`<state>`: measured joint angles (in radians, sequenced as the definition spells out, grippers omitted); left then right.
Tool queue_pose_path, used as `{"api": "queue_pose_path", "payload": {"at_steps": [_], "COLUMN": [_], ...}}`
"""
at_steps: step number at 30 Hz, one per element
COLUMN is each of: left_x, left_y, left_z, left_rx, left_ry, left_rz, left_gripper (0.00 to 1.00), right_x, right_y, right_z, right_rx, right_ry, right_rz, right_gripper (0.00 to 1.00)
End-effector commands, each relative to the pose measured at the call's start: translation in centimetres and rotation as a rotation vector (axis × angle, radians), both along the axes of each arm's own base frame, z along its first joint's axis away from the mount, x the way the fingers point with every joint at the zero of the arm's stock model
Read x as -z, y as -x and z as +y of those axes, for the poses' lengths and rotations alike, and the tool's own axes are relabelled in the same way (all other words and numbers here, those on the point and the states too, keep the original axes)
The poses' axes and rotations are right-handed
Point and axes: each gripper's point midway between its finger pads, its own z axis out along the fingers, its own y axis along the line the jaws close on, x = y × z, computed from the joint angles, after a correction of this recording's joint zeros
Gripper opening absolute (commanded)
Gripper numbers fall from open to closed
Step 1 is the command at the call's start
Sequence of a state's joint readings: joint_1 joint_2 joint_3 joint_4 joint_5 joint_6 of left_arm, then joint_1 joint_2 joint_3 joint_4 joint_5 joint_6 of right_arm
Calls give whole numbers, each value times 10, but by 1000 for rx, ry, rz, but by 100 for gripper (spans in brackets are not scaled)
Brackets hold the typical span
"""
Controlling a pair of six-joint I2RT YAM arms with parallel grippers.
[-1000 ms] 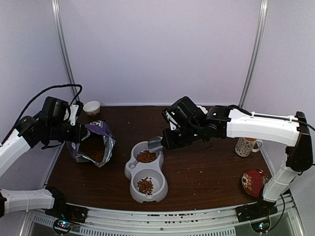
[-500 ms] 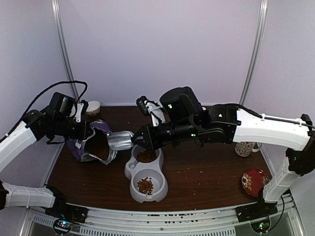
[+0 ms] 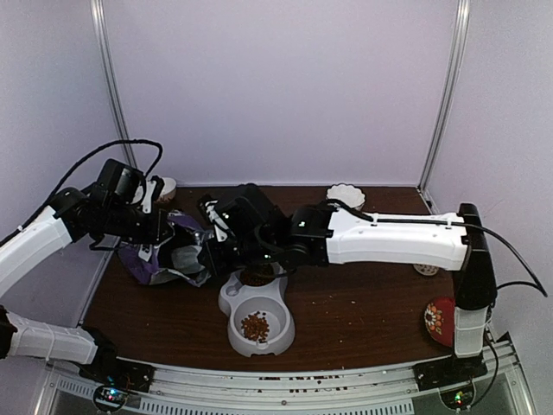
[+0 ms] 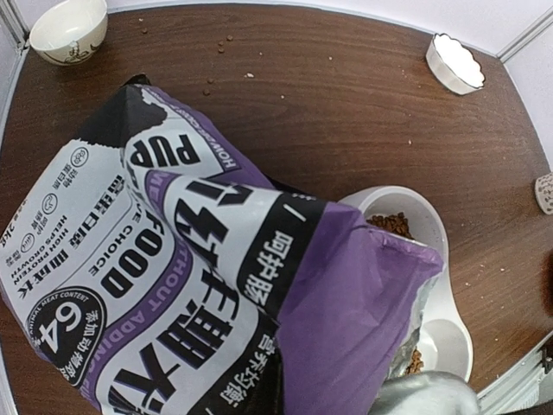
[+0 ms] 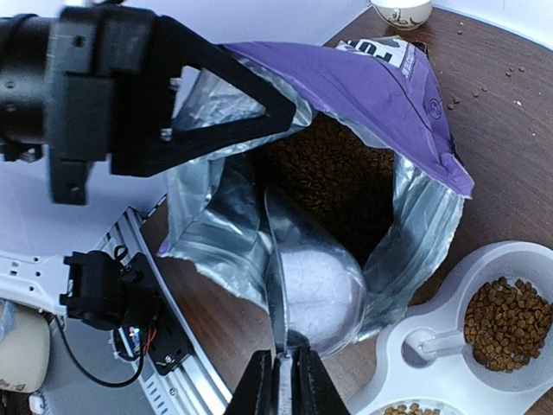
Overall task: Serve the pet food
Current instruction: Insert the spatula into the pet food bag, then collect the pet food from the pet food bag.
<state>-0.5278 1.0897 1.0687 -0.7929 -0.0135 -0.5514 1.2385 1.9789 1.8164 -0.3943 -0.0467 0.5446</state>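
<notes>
The purple pet food bag (image 3: pixel 147 259) stands tilted at the table's left, its printed side filling the left wrist view (image 4: pixel 173 259). My left gripper (image 3: pixel 162 232) is shut on its upper rim (image 5: pixel 259 112) and holds the mouth open. Brown pet food (image 5: pixel 337 173) lies inside the bag. My right gripper (image 5: pixel 287 385) is shut on the handle of the metal scoop (image 5: pixel 315 285). The scoop's empty cup sits in the bag's mouth, above the kibble. The grey double bowl (image 3: pixel 278 333) holds kibble in the near cup (image 3: pixel 254 326) and the far cup (image 5: pixel 505 324).
A small white bowl (image 3: pixel 162 186) stands at the back left and a scalloped white dish (image 3: pixel 346 194) at the back. A red patterned plate (image 3: pixel 441 316) lies at the right edge, behind the right arm. Loose kibble is scattered on the brown table (image 3: pixel 363 303).
My right arm has swung left, carrying the scoop from over the far cup of the bowl into the bag's mouth. The left gripper has moved the bag's rim slightly to the right.
</notes>
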Motion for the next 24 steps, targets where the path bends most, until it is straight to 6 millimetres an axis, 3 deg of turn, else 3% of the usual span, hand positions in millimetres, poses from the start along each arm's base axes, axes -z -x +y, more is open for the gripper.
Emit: {"api": "queue_pose_path", "payload": {"at_steps": [1, 13, 19, 24], "left_x": [-34, -34, -36, -39], "left_y": [-12, -7, -5, -3], "left_z": [-21, -31, -37, -39], "left_rx": [23, 45, 63, 65], "left_ry": [123, 153, 183, 203], "left_rz": [-83, -58, -49, -47], "left_gripper": [0, 0, 0, 0], "right_x": [4, 70, 91, 92], "right_y": [-18, -46, -52, -49], "right_z": [17, 38, 36, 28], "right_rx": [52, 155, 189, 203], "right_ry": [8, 128, 185, 213], "right_rz": [-56, -85, -94, -110], "right_gripper": [0, 0, 0, 0]}}
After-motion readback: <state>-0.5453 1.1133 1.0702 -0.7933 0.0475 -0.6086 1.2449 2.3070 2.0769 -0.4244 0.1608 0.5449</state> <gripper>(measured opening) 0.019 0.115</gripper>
